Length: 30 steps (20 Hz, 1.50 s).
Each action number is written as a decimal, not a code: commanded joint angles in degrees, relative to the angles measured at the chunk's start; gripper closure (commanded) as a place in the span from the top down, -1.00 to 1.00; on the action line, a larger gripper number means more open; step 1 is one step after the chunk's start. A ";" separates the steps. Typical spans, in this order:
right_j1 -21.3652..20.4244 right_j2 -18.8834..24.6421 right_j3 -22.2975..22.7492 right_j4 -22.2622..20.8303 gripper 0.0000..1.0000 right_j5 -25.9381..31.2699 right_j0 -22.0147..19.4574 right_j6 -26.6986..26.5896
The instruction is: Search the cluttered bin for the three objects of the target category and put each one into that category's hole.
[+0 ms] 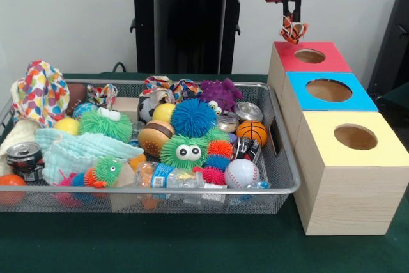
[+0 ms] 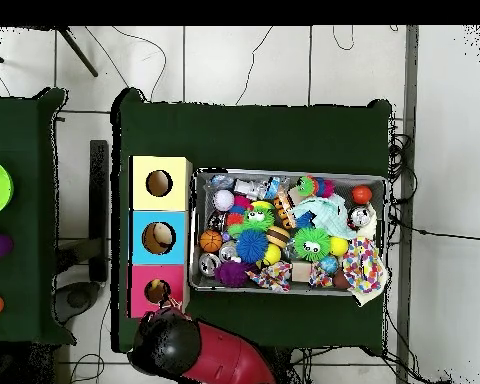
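A wire mesh bin sits crammed with toys: a blue spiky ball, a green fuzzy creature with googly eyes, a baseball, a small basketball, a toy burger, a purple spiky toy, a soda can and a patterned cloth draped over the left end. Just beside the bin stands a row of three wooden boxes, each with a round hole: red top, blue top and yellow top. The gripper hangs above the red box's hole, its fingers closed on a small orange and white tangled thing dangling by the far-left rim of that hole. Everything rests on a dark green table. Behind is a plain pale wall; from overhead, the floor is pale tile with cables trailing across it.
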 commanded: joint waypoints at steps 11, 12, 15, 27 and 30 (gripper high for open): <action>0.08 3.59 -2.42 4.60 -1.00 -0.34 1.61 13.90; -0.02 3.65 -2.34 4.80 -1.00 -0.36 1.72 13.93; -0.02 4.15 -2.31 5.60 -1.00 -0.83 1.71 13.85; 0.90 4.65 -3.68 8.51 -1.00 -1.92 3.37 14.56; 1.04 5.05 -3.28 9.01 -1.00 -3.01 2.98 14.00</action>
